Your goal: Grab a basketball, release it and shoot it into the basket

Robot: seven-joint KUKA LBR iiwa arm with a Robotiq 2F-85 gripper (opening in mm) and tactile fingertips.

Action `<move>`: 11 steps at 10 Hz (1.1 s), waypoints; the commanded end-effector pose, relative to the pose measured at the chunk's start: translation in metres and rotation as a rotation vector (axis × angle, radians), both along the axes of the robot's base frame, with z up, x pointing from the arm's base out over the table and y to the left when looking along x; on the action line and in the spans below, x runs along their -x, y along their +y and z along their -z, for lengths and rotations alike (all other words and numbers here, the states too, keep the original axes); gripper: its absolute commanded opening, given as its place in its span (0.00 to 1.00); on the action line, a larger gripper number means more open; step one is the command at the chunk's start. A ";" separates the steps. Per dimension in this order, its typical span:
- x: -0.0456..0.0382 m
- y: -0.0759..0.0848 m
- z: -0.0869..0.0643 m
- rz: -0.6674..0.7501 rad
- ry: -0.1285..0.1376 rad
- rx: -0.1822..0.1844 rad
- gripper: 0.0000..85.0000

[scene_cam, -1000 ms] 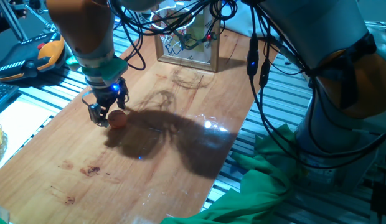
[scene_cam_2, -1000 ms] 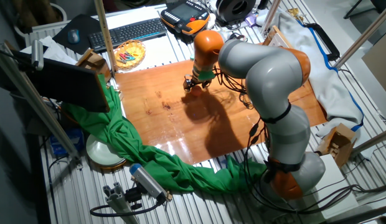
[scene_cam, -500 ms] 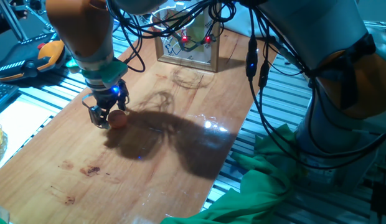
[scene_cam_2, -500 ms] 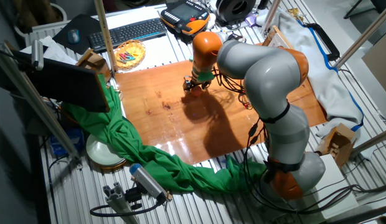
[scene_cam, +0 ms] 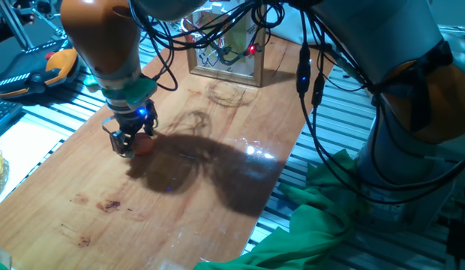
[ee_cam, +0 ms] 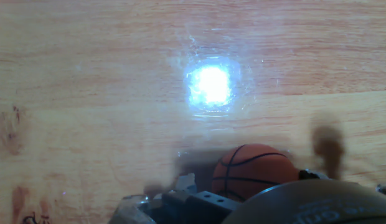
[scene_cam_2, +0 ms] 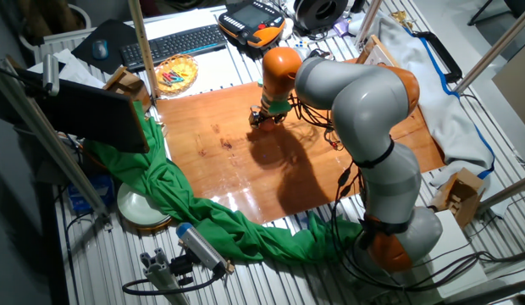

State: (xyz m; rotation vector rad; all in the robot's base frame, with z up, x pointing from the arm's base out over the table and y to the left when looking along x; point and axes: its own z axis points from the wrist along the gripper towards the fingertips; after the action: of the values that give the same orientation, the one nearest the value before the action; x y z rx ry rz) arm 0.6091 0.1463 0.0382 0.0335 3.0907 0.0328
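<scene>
Basketball: one, small and orange with dark seams (ee_cam: 254, 172), resting on the wooden worktop (scene_cam: 217, 172) near its left edge in one fixed view, partly hidden there behind the gripper (scene_cam: 145, 145).
Gripper: one (scene_cam: 130, 141), lowered over the ball; in the other fixed view (scene_cam_2: 264, 117) blocks the ball in part.
Fingers: dark, straddling the ball in one fixed view; spread or pinching cannot be told from any view.
Hand view only: ball's seam lines, a bright light glare on the wood (ee_cam: 209, 86), gripper body along the bottom edge.
Basket: one, wood-framed clear backboard (scene_cam: 226, 54) standing at the far end of the worktop, well apart from the ball; rim and net tangled among cables, hard to make out.
Other fixed view: one keyboard (scene_cam_2: 172, 44), one small dish of coloured items (scene_cam_2: 174, 73), one green cloth (scene_cam_2: 195, 207) draped along the worktop's near side.
Arm: one, grey with orange joints (scene_cam_2: 364, 102).
</scene>
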 end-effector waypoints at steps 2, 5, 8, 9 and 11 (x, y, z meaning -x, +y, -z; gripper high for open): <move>0.0000 -0.001 0.001 -0.011 0.003 0.000 0.85; 0.0003 -0.001 -0.001 -0.034 0.008 -0.004 0.51; 0.0018 -0.002 -0.012 -0.050 0.014 0.001 0.01; 0.0027 -0.003 -0.018 -0.045 0.014 0.003 0.01; 0.0053 -0.006 -0.033 -0.028 0.008 0.000 0.01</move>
State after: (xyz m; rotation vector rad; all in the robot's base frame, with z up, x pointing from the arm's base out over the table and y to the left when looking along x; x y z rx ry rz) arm 0.6036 0.1397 0.0716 -0.0081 3.0992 0.0340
